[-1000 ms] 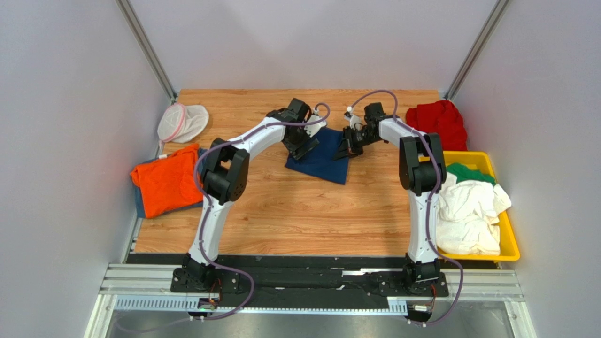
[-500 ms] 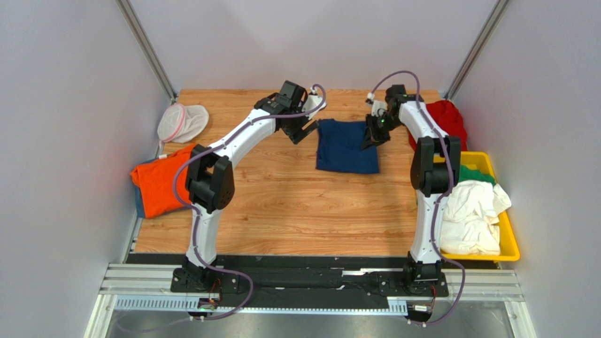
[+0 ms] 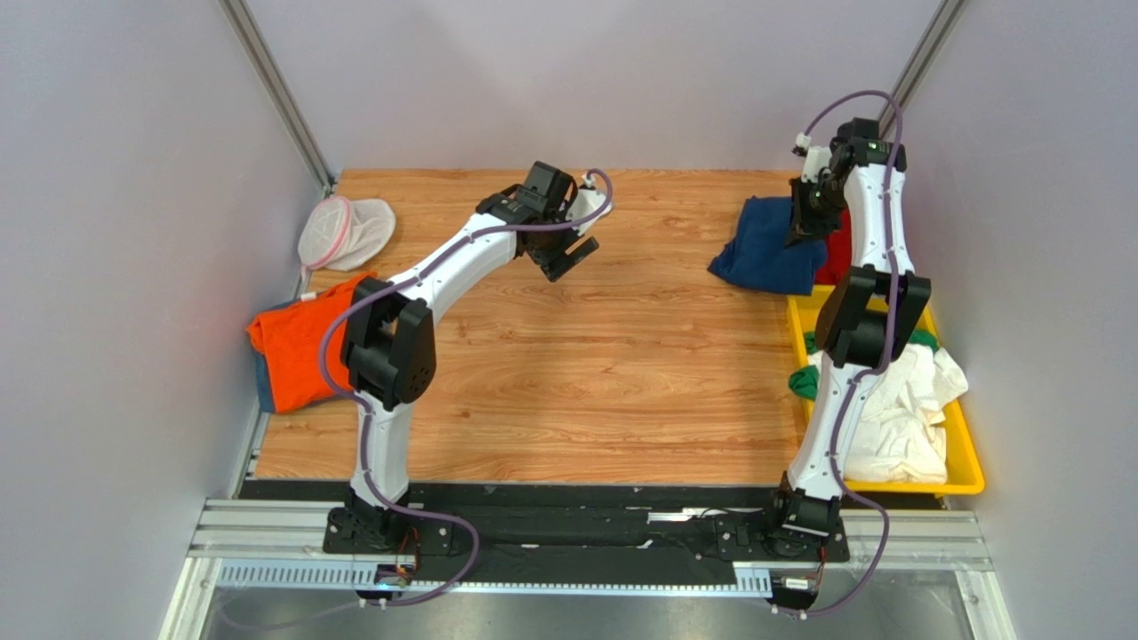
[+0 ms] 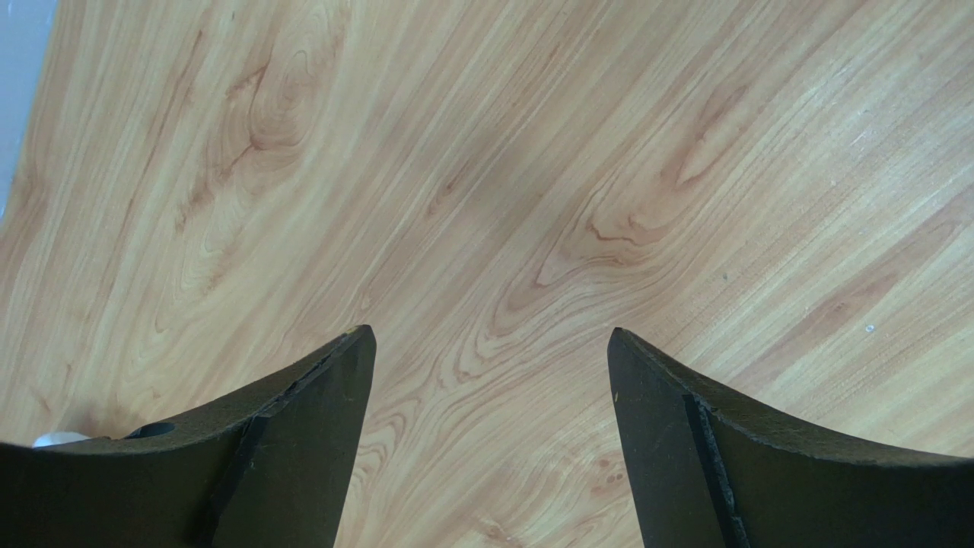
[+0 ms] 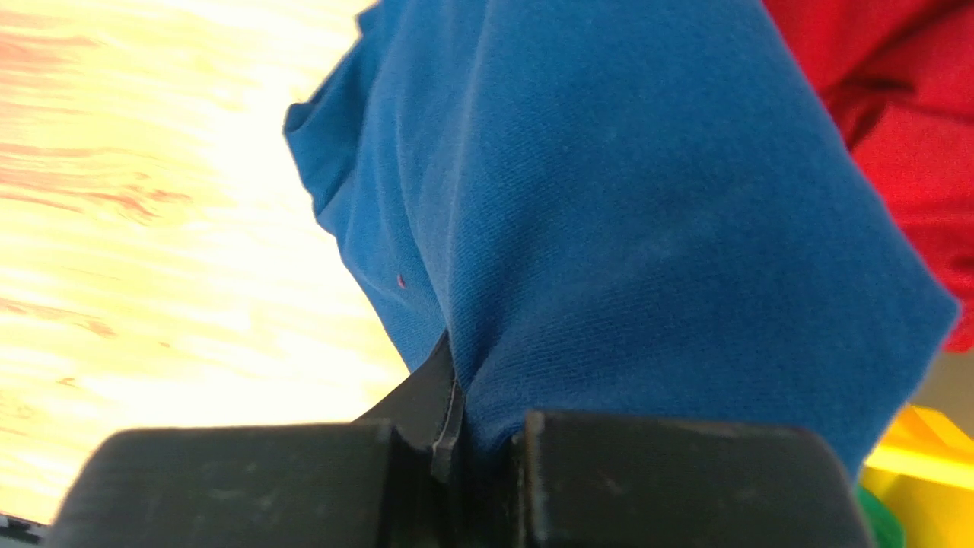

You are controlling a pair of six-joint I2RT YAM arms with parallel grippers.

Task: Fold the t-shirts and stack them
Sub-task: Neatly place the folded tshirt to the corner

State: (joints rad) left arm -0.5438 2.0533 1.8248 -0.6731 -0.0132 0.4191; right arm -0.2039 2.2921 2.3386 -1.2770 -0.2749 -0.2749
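Honestly, barely started: only the orange shirt (image 3: 314, 347) and the blue-grey one under it look folded, right fingers (image 5: 425, 394) pinch the navy shirt (image 5: 617, 171), left fingers (image 4: 309, 411) spread wide, empty.

Pale grey walls (image 3: 120, 200), wood-grain tabletop (image 3: 601, 387), aluminium rail (image 3: 241, 534) along near edge

Overhead rear view (wrist close-ups downward)

Navy blue t-shirt (image 3: 762, 246), red t-shirt (image 5: 903, 103), orange t-shirt (image 3: 305, 340), white t-shirt (image 3: 892, 416), green t-shirt (image 3: 803, 384); yellow bin (image 3: 966, 463), white mesh pouch with pink rim (image 3: 345, 230); pale wood-grain table (image 3: 601, 374)
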